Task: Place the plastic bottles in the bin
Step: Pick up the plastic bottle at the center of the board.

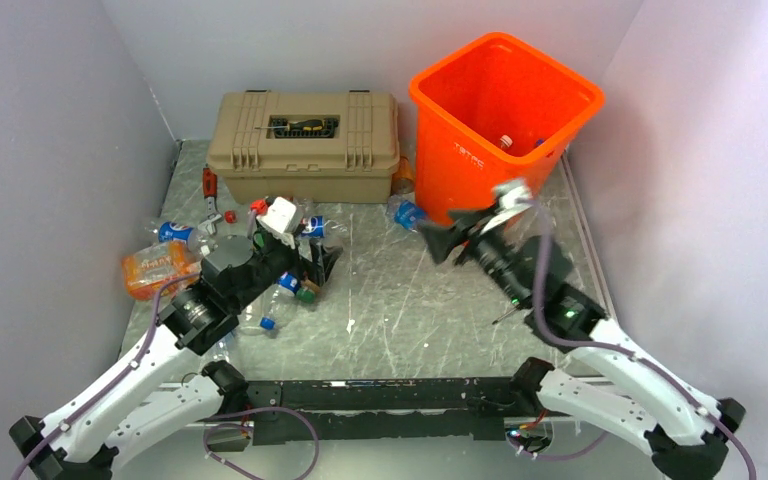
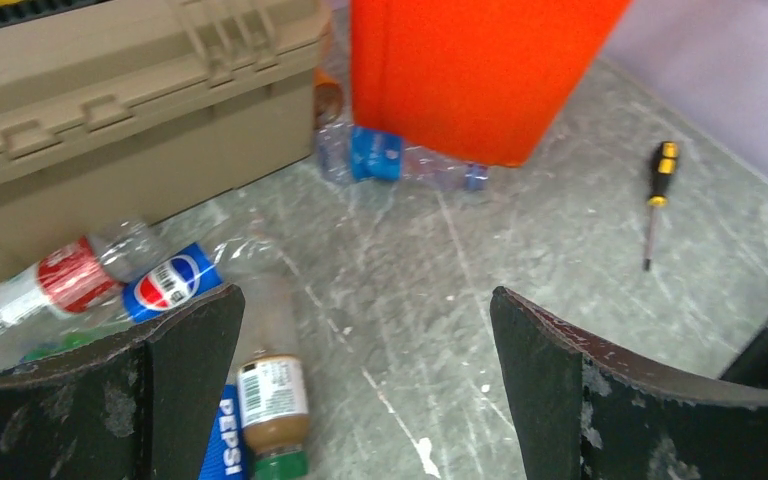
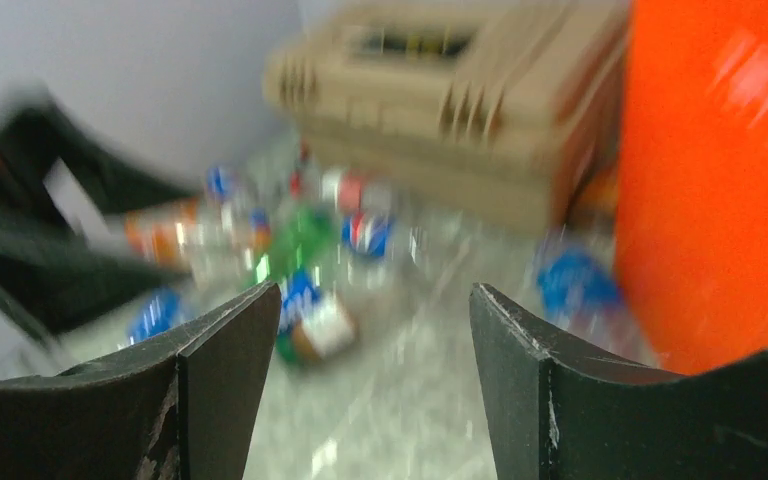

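Observation:
The orange bin stands at the back right, with a few bottles showing inside it. Several plastic bottles lie at the left: an orange-wrapped one, a Pepsi one, a red-labelled one and a green-capped one. Another blue-labelled bottle lies against the foot of the bin. My left gripper is open and empty, high over the floor just right of the green-capped bottle. My right gripper is open and empty in front of the bin, facing the blurred bottle pile.
A tan latched toolbox sits at the back, left of the bin. A yellow-handled screwdriver lies on the scratched metal floor to the right. Walls close in on both sides.

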Motion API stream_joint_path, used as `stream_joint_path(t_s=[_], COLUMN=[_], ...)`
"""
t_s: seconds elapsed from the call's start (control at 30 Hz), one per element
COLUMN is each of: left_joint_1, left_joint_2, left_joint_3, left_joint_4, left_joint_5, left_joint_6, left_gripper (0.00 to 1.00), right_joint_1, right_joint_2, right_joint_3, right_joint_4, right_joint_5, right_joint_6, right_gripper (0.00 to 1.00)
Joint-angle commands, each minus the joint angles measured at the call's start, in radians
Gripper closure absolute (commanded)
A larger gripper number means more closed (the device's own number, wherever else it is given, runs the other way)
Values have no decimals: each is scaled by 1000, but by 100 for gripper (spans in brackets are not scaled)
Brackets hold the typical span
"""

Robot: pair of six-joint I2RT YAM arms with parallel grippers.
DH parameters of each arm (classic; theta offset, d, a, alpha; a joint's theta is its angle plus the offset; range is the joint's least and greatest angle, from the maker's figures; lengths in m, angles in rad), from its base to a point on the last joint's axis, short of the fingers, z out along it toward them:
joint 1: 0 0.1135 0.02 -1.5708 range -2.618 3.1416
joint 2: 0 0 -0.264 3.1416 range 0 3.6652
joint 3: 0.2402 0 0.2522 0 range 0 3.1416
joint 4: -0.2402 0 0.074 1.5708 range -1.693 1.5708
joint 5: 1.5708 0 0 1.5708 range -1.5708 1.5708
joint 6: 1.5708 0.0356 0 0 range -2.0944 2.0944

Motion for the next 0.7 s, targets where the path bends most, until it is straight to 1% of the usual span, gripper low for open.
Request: stream_joint_path(t_s=[0.0,0.03,0.1,0.13,0.23,0.33,0.4,0.47,0.53,0.67], left_joint_1=[-7,-11,-16,-18,-19,-20,-18,-8,12,64], left_joint_2=[47,63,98,118,183,228,282,372,473,639], left_joint_3=[78,90,122,144,191,195,206,235,261,308], left_joint_4=[-74,-91,-143,-185,-311,-329,-343,-390,-431,-472], left_joint_5=[-179,-217,-295,-321,-336,-279,-236,-190,-172,-92], left_joint_6=[20,20,22,23,32,56,55,51,27,-4], left_gripper=[1,2,2,1,1,1,1,1,1,3], right_joint_1=[104,127,160,171,189,193,192,194,196,199], right_joint_2=[-21,-23,-19,-15,12,78,153,205,228,191], right_joint_3=[-210,-256,-336,-375,-480,-556,-565,-548,-529,-543], right_joint_4=[19,23,44,83,200,323,364,364,354,352], right_joint_5=[-4,38,59,61,35,27,49,68,84,88], right_joint_6=[82,99,136,159,216,281,323,341,341,324], right_gripper=[28,28,28,28,28,28,27,28,28,29])
